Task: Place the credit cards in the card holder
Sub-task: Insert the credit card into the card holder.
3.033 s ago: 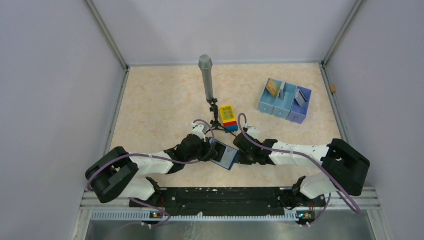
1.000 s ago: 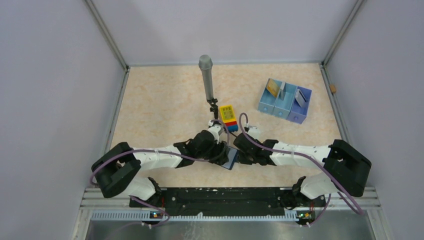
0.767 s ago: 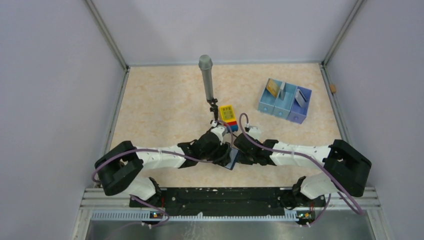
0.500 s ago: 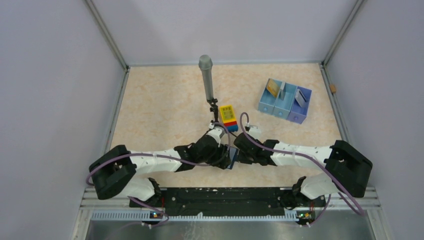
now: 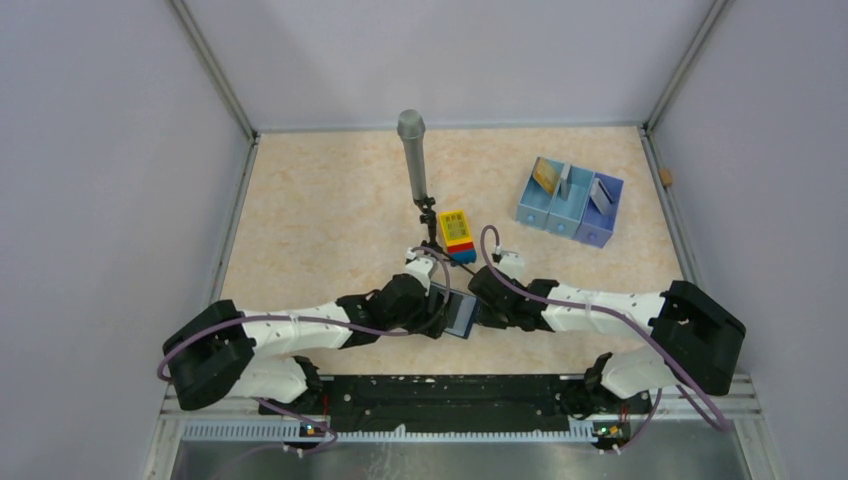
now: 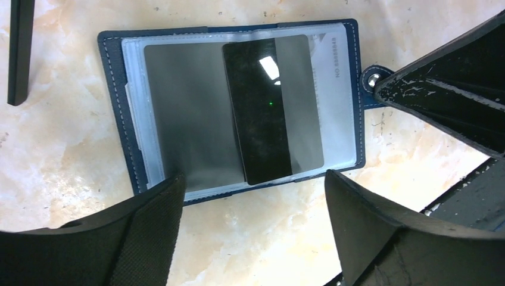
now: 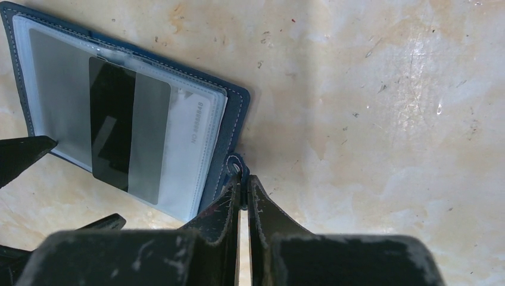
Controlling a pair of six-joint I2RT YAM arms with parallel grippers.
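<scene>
The navy card holder (image 6: 113, 89) lies open on the table, its pale blue sleeves facing up. A dark credit card (image 6: 265, 113) sits in its sleeve over a grey card (image 6: 184, 113), its end reaching the holder's near edge. My left gripper (image 6: 253, 205) is open and empty, its fingers just short of that edge. My right gripper (image 7: 243, 177) is shut on the holder's snap tab (image 7: 236, 162). From above, the card holder (image 5: 461, 313) lies between the two grippers. Other credit cards, one gold (image 5: 545, 176) and one pale (image 5: 600, 195), stand in the tray.
The pale blue three-compartment tray (image 5: 565, 222) stands at the back right. A grey cylinder on a small tripod (image 5: 412, 155) and a yellow-topped brick block (image 5: 457, 234) stand just behind the grippers. One tripod leg (image 6: 18, 47) lies close to the holder's far corner.
My left gripper has opened wider and drawn back off the card holder, leaving the dark card in it. The right gripper has kept still on the tab.
</scene>
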